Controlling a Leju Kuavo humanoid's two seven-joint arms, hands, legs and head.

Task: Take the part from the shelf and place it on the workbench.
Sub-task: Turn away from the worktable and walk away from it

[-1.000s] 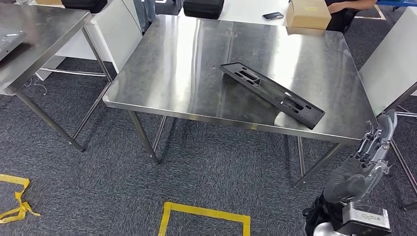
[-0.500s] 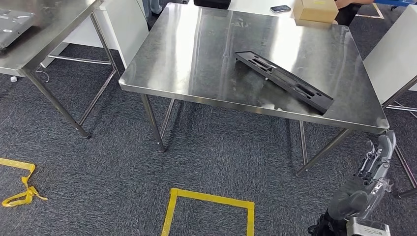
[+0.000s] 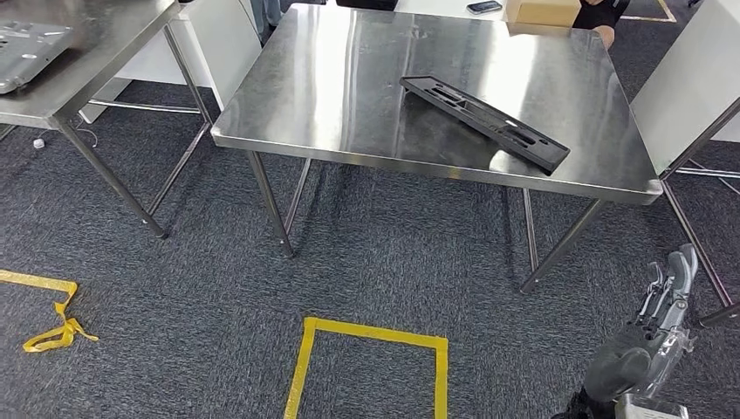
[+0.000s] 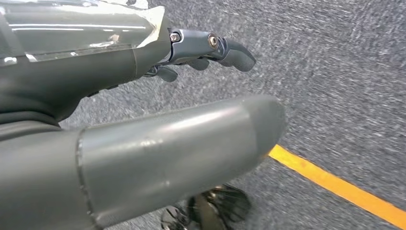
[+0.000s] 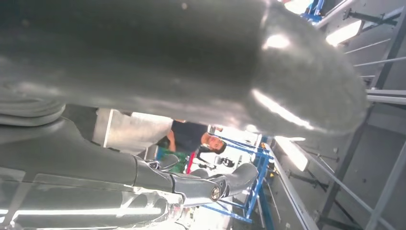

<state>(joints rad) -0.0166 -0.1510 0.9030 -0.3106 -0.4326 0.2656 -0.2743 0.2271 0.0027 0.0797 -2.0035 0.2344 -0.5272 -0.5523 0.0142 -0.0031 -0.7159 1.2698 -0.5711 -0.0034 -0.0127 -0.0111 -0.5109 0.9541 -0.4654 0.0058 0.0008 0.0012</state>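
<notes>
- Part (image 3: 485, 123) is laid flat on the workbench (image 3: 349, 96), toward its right front corner.
- Right hand (image 3: 656, 327) is held low beside the workbench, fingers apart, nothing gripped.
- Left hand (image 4: 143, 120) is hung over grey carpet (image 4: 344, 86) near a yellow line (image 4: 335, 184), fingers spread, empty.

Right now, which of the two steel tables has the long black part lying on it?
The larger steel table in the middle carries the long black part, lying diagonally near its right edge. The other steel table, at far left, carries a grey metal piece.
</notes>
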